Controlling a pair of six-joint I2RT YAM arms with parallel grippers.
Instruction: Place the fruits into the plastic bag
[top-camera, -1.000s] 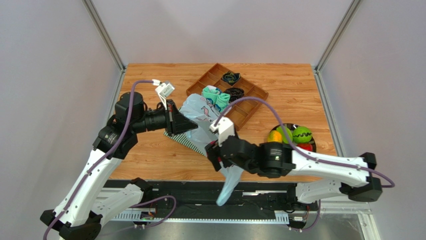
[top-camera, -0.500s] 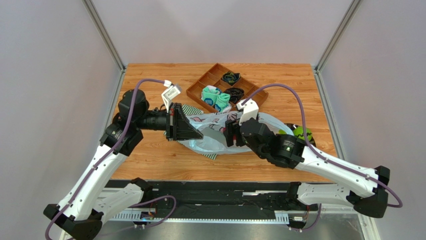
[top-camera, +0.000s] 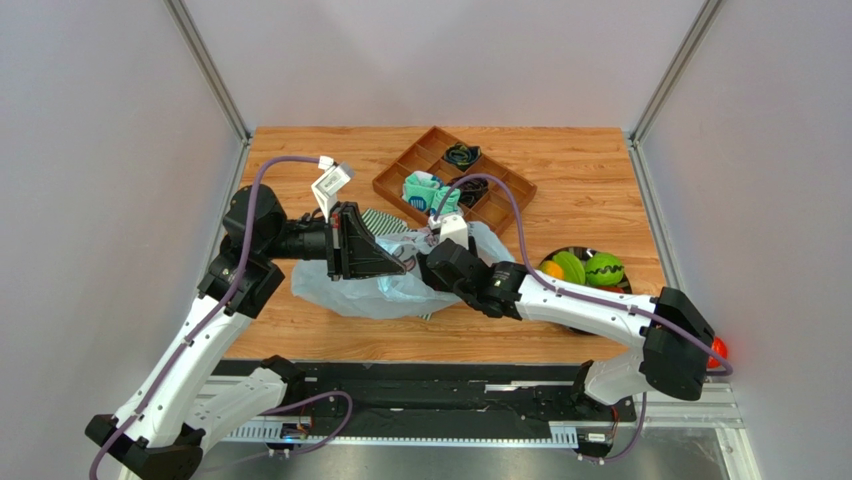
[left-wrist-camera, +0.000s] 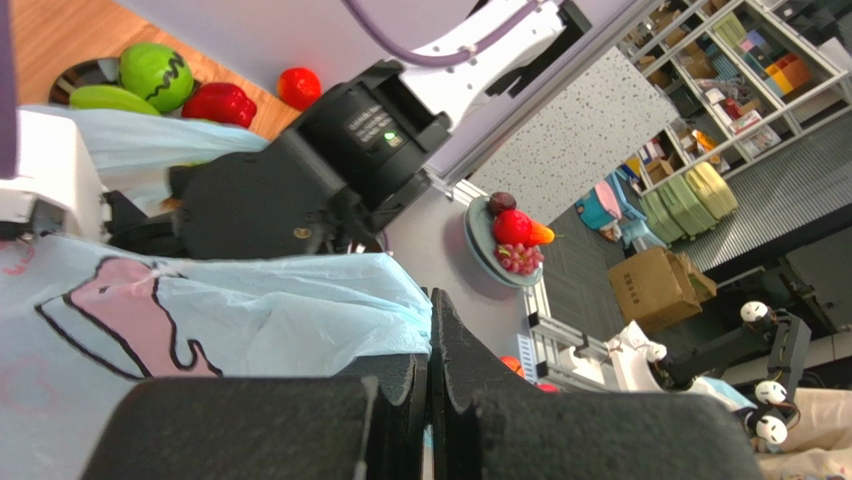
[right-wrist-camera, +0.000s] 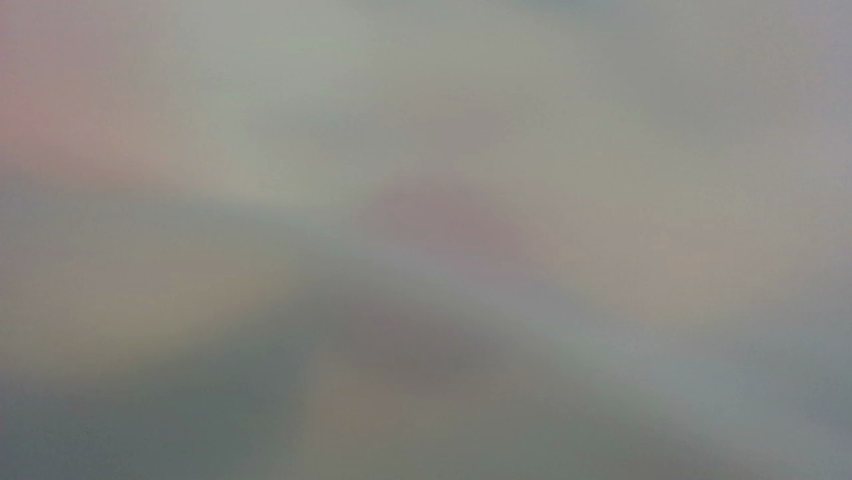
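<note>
The pale-blue plastic bag (top-camera: 350, 292) with pink-and-black print hangs over the table's middle. My left gripper (top-camera: 398, 264) is shut on its upper edge; the left wrist view shows the film (left-wrist-camera: 250, 320) pinched between the closed jaws (left-wrist-camera: 430, 330). My right gripper (top-camera: 432, 268) reaches in from the right and its fingers are buried in the bag's folds. The right wrist view is a grey blur. The fruits (top-camera: 585, 268), green, yellow-orange and red, sit on a dark plate (top-camera: 557, 252) at the right, outside the bag.
A brown compartment tray (top-camera: 505, 205) at the back holds teal socks (top-camera: 430, 193) and black cords (top-camera: 462, 154). A green-and-white striped cloth (top-camera: 378, 217) lies under the bag. A red round thing (top-camera: 716, 351) shows beside the right arm's base.
My right arm swung from the front table edge back and down, taking the hanging part of the bag with it. The bag now hangs in folds. The left gripper kept its hold.
</note>
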